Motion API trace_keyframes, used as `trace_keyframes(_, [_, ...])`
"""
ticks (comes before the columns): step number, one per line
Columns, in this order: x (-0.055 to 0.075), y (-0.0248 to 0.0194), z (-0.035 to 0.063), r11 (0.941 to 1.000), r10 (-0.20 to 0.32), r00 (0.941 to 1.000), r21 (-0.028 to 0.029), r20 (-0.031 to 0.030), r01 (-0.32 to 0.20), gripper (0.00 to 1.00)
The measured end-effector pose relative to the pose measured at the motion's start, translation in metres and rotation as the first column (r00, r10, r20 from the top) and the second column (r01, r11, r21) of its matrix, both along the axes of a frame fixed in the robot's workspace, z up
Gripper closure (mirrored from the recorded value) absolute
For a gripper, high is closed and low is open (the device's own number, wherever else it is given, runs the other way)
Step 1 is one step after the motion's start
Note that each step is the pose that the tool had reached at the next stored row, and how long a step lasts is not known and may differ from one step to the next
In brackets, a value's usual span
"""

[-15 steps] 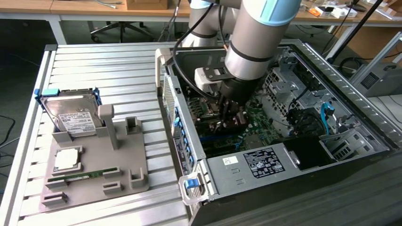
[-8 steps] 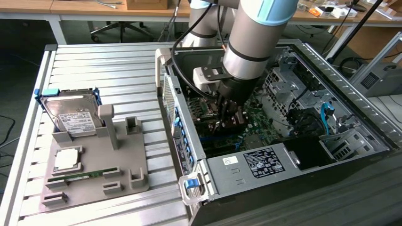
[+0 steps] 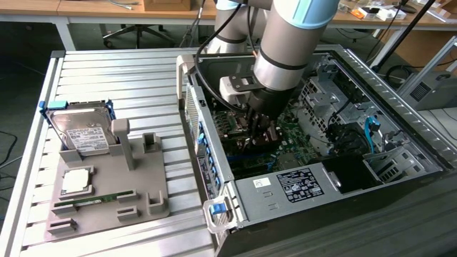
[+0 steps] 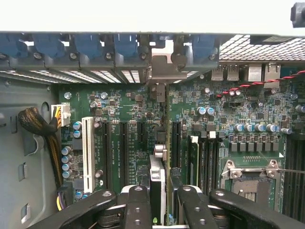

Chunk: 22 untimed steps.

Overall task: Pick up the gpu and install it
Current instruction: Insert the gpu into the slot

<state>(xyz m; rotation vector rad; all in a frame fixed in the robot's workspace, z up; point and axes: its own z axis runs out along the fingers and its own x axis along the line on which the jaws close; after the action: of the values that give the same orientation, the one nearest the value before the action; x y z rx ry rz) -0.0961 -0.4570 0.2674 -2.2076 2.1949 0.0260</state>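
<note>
GPU point(image 4: 159, 186) is pinched edge-on between the gripper's point(image 4: 161, 200) jaws, held upright over the motherboard point(image 4: 209, 119) inside the open PC case point(image 3: 400, 96). Install step is in hand: card is picked and sits just above the long black expansion slots point(image 4: 123, 148), its silvery bracket end point(image 4: 160, 76) toward the case's rear slot openings with blue clips point(image 4: 90, 45). I can't tell whether the edge connector is in a slot yet. As I read it, the next move calls for squaring the card's edge to one slot and the bracket to its rear opening, then a straight push down.

Card: thin, flat, dark, rigid. Motherboard: green, dense with round capacitors; one white slot point(image 4: 87, 148) beside the black ones. Case: grey sheet metal, perforated.
</note>
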Motion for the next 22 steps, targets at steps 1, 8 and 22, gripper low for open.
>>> trace_keyframes(1, [0.0007,0.0000,0.0006,1.0000,0.000,1.0000,-0.0003,0.0000,0.000,0.73])
trace_keyframes(8, [0.0009,0.0000,0.0082,1.0000,0.000,1.0000,0.0003,0.0002,0.000,0.73])
trace_keyframes(22, [0.0009,0.0000,0.0083,1.0000,0.000,0.9998,0.0001,0.0190,0.000,0.73])
